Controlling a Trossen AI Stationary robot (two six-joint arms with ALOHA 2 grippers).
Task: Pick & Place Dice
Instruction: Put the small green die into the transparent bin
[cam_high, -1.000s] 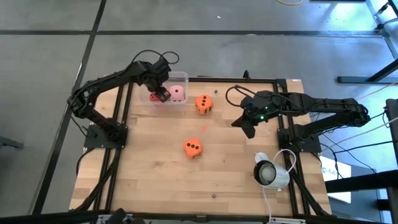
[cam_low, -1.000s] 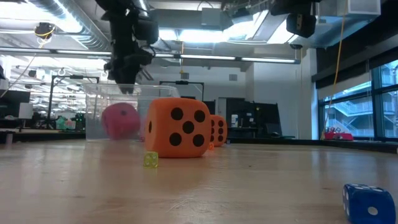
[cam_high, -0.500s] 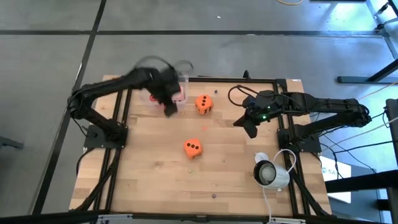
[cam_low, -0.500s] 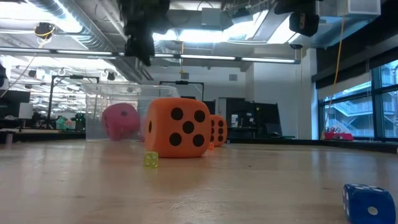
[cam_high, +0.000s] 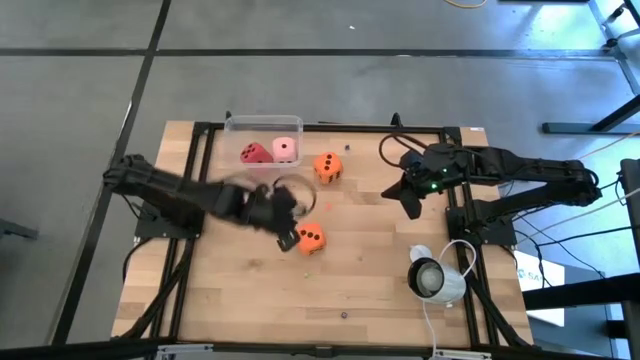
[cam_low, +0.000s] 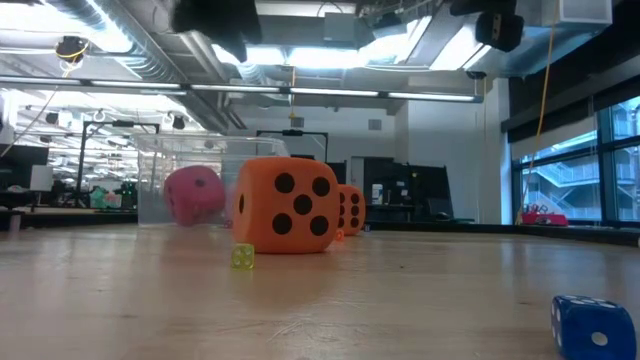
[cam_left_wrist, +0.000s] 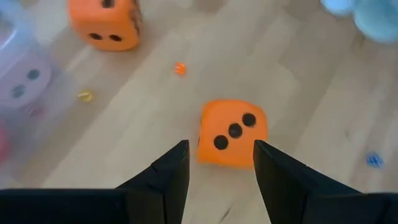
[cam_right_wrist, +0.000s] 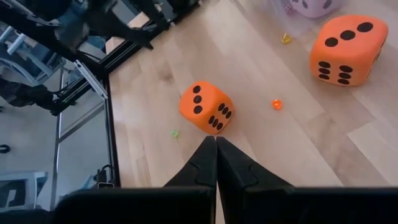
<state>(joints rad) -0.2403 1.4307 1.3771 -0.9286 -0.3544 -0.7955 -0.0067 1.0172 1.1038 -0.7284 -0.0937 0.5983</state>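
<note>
My left gripper (cam_high: 288, 238) (cam_left_wrist: 221, 148) is open and hangs well above the table near the nearer orange die (cam_high: 310, 237) (cam_left_wrist: 233, 134). Its fingers are high above the die, apart from it. That die rests on the wood with three pips facing the gripper. A second orange die (cam_high: 328, 167) (cam_right_wrist: 345, 40) sits farther back. The red die (cam_high: 255, 153) and the pale pink die (cam_high: 285, 150) lie inside a clear box (cam_high: 240, 126) at the far edge. My right gripper (cam_high: 410, 206) (cam_right_wrist: 216, 146) is shut and waits above the table's right side.
Tiny dice are scattered on the wood: a yellow-green one (cam_low: 242, 257), a blue one (cam_low: 590, 325) and an orange one (cam_left_wrist: 180, 68). A white round device with a cable (cam_high: 435, 277) sits near the right edge. Bare wood lies in front of the nearer orange die.
My left gripper has swung quickly from above the clear box at the far edge toward the table's middle and a little up, nearing the nearer orange die. The red die now lies in the box beside the pink one. The orange dice have stayed put.
</note>
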